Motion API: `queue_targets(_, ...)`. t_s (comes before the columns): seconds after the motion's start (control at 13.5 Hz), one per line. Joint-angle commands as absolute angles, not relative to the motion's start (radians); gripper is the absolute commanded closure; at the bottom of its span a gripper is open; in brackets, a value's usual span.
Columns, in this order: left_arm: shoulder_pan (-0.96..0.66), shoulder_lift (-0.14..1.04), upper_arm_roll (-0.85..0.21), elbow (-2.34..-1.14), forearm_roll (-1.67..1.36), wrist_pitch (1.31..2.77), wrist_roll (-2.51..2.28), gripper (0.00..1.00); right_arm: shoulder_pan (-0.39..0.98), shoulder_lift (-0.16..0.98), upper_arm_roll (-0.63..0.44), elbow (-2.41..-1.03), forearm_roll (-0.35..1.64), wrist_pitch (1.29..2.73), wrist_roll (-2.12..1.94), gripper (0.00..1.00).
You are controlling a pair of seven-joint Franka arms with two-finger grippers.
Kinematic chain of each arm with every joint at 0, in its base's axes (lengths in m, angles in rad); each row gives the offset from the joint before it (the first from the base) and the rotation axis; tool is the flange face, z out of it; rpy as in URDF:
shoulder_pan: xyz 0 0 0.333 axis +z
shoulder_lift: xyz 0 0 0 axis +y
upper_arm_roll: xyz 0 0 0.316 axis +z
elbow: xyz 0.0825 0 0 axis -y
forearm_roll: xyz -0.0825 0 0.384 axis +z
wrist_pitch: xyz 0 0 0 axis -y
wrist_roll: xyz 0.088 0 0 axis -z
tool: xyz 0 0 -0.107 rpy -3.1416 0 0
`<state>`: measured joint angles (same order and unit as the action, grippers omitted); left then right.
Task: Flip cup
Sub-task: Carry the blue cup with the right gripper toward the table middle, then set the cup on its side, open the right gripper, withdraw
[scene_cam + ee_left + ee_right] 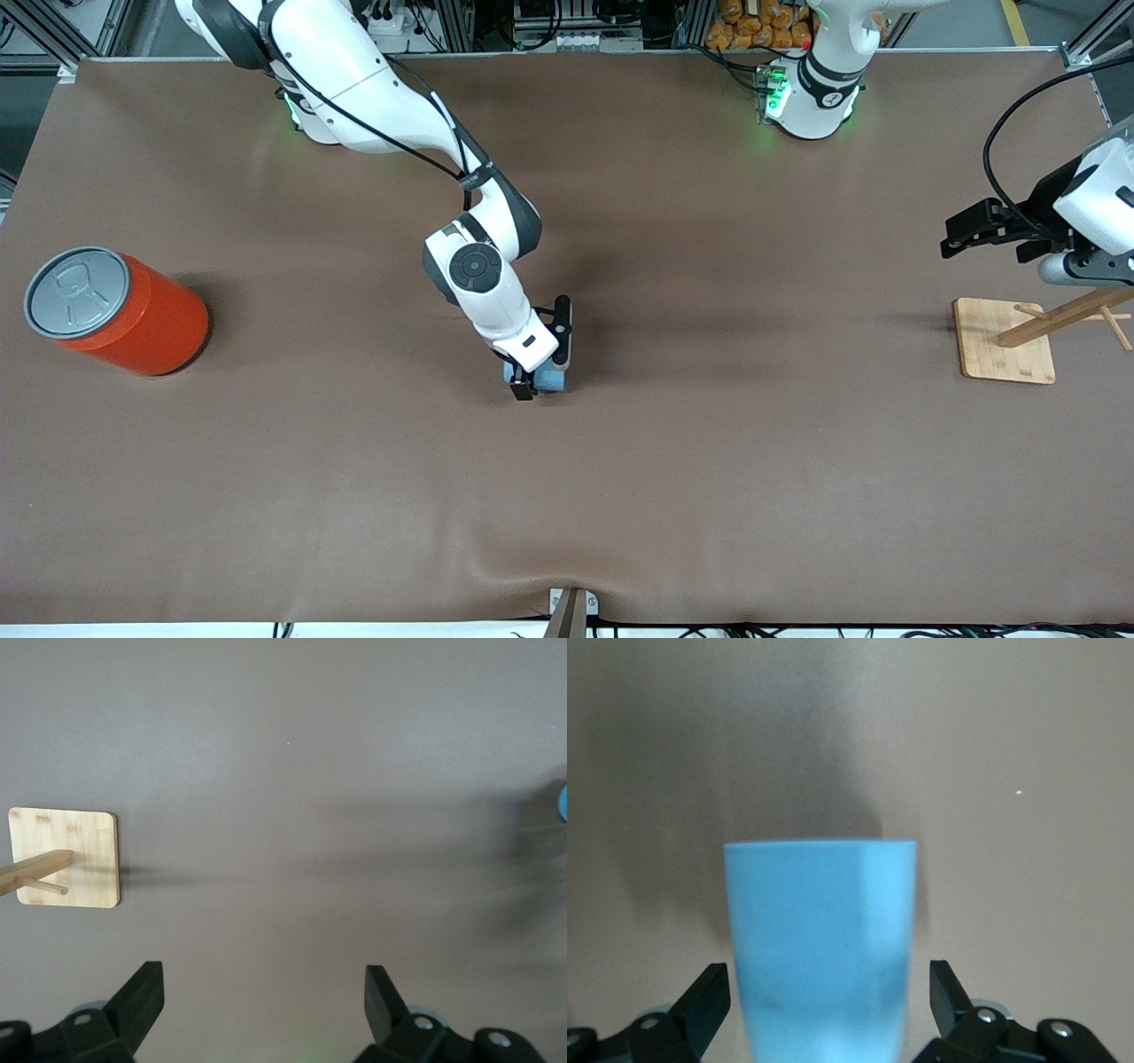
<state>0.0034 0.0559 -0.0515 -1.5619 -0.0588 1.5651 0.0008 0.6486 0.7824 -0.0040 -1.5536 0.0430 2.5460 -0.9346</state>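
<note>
The light-blue cup [553,380] sits near the middle of the table. My right gripper [541,374] is down at it, open, with one finger on each side of the cup and a small gap at each. In the right wrist view the cup's side wall [821,939] fills the space between the fingers of the right gripper [830,992], with its wider end away from the wrist. My left gripper [955,237] is open and empty, and waits in the air beside the wooden stand [990,347] at the left arm's end. In the left wrist view the left gripper [263,992] is over bare table.
A large orange can [133,315] with a grey lid lies at the right arm's end of the table. The wooden stand's base [80,846] and peg show in the left wrist view, where a blue sliver of the cup [563,803] is at the edge.
</note>
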Motion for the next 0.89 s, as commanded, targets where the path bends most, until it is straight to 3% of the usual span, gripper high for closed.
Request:
queue_targets(0.0, 0.014, 0.06, -0.052, -1.554, -0.077, 1.549, 0.025, 0.0, 0.647, 0.769, -0.012, -1.542, 0.038, 2.548, -0.986, 0.0)
queue_targets(0.3, 0.012, 0.066, -0.052, -1.552, -0.078, 1.549, 0.023, 0.0, 0.637, 0.619, -0.018, -1.542, 0.054, 2.352, -0.959, 0.0)
queue_targets(0.59, 0.011, 0.067, -0.052, -1.549, -0.104, 1.549, 0.023, 0.0, 0.511, 0.516, -0.02, -1.545, 0.054, 2.192, -0.879, 0.0)
queue_targets(0.81, 0.012, 0.129, -0.051, -1.543, -0.315, 1.557, 0.02, 0.0, 0.398, 0.447, -0.021, -1.548, 0.052, 2.07, -0.804, 0.0)
